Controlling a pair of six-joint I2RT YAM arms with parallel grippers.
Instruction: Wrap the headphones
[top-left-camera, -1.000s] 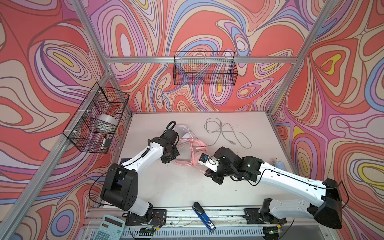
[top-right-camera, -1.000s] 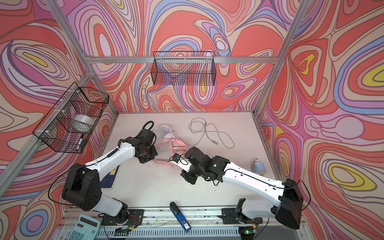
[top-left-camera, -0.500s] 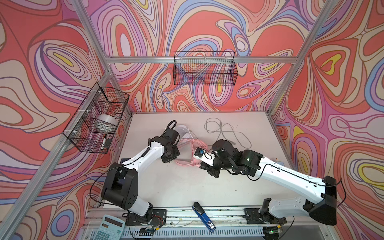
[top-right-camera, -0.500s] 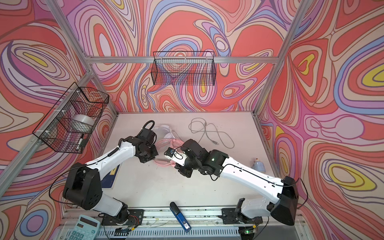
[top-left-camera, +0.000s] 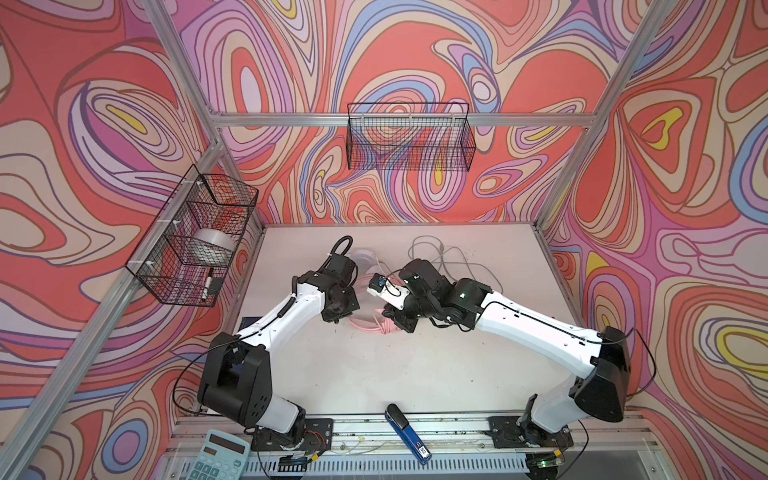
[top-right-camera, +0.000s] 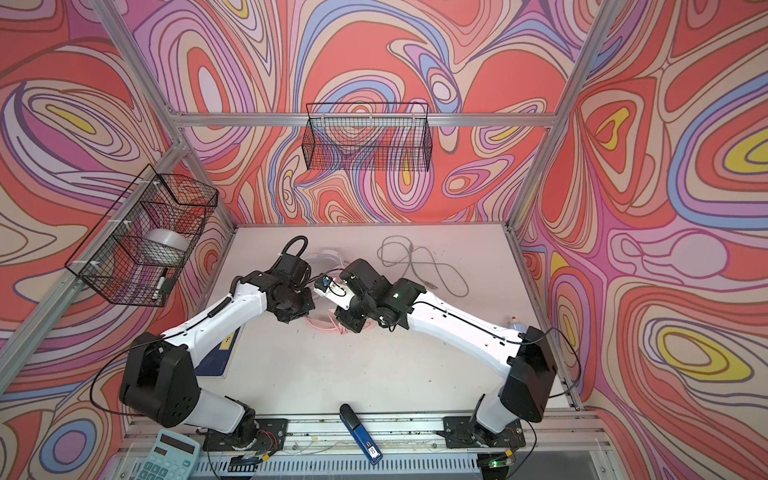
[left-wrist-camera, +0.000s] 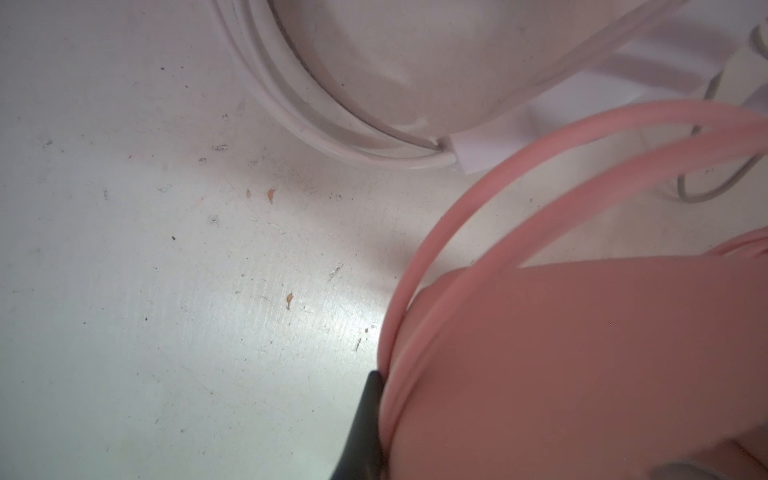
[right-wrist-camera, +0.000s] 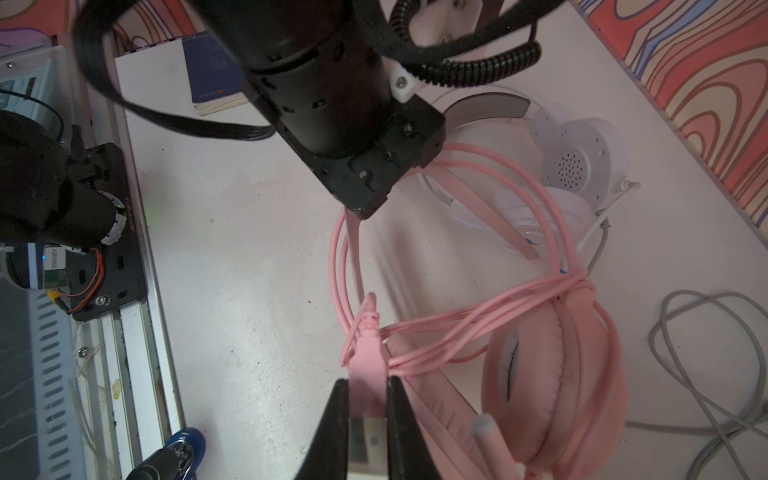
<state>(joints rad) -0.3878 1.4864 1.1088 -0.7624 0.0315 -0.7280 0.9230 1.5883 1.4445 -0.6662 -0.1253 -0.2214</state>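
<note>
The pink headphones (right-wrist-camera: 552, 374) lie mid-table between both arms, with their pink cable (top-left-camera: 374, 328) looped several times around them. My right gripper (right-wrist-camera: 368, 399) is shut on the cable's pink USB plug (right-wrist-camera: 368, 361), well above the table in both top views (top-right-camera: 351, 326). My left gripper (top-left-camera: 338, 318) is shut on the pink cable; one black finger (left-wrist-camera: 363, 419) presses against it, and the earcup (left-wrist-camera: 582, 374) hides the other finger. The white headphones (right-wrist-camera: 582, 166) lie just behind the pink ones (top-left-camera: 365, 259). Their grey cable (top-left-camera: 446, 257) sprawls loose toward the back right.
A wire basket (top-left-camera: 191, 241) on the left wall holds a tape roll (top-left-camera: 212, 249). Another wire basket (top-left-camera: 409, 141) hangs on the back wall. A blue stapler (top-left-camera: 407, 432) and a calculator (top-left-camera: 216, 457) lie at the front rail. A blue notebook (top-right-camera: 218, 357) lies beside the left arm.
My right gripper has carried the pink plug leftward and toward the back, closer to the left gripper. The left arm has stayed nearly still.
</note>
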